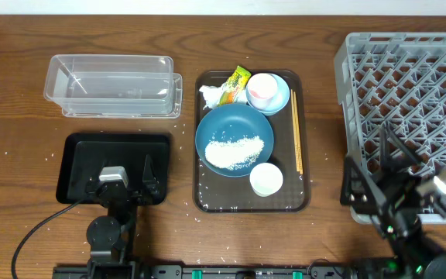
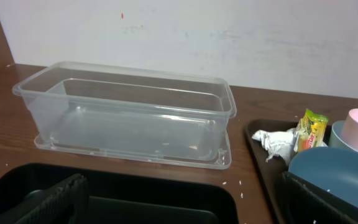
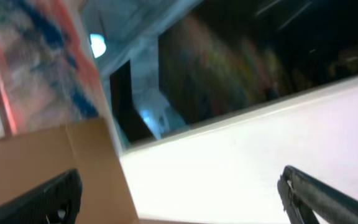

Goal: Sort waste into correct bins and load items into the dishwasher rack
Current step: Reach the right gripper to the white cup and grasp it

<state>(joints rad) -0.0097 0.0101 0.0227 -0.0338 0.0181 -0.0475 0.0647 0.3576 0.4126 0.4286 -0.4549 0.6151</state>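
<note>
Hanging left gripper [image 1: 121, 177] spread, empty over black tray [image 1: 80, 147], right gripper [image 1: 374, 174] spread by rack [image 1: 409, 70], noting rice [image 1: 235, 151] heaped on dark-blue dish [image 1: 215, 124], risking scattering grains if tilting it early.

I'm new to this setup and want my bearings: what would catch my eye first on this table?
The dark-blue dish with a heap of white rice stands out, on the brown tray in the middle. At the right edge sits the big grey rack; to the left lie a clear tub and, in front of it, a black tray.
</note>
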